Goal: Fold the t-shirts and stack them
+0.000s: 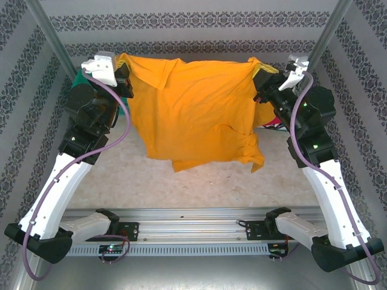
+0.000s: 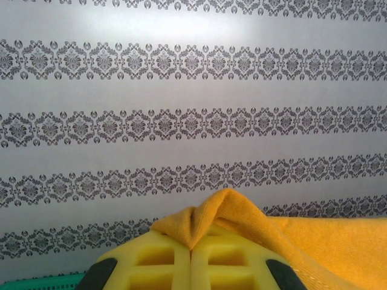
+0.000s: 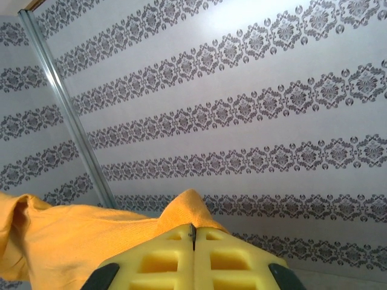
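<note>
1. Above the middle of the table (image 1: 199, 187), the mustard-orange t-shirt (image 1: 193, 115) is hanging spread out between the two raised arms. Its lower edge is drooping unevenly and bunching toward the right; whether it is touching the table I cannot tell.
2. The left gripper (image 1: 124, 75) is pinching the shirt's upper left corner. In the left wrist view its yellow fingers (image 2: 157, 260) are pressing together with a fold of orange cloth poking up between them.
3. The right gripper (image 1: 261, 78) is clamping the upper right corner, its yellow pads (image 3: 233, 260) meeting on a peak of cloth.
4. A teal basket (image 1: 75, 78) is peeking out behind the left arm.
</note>
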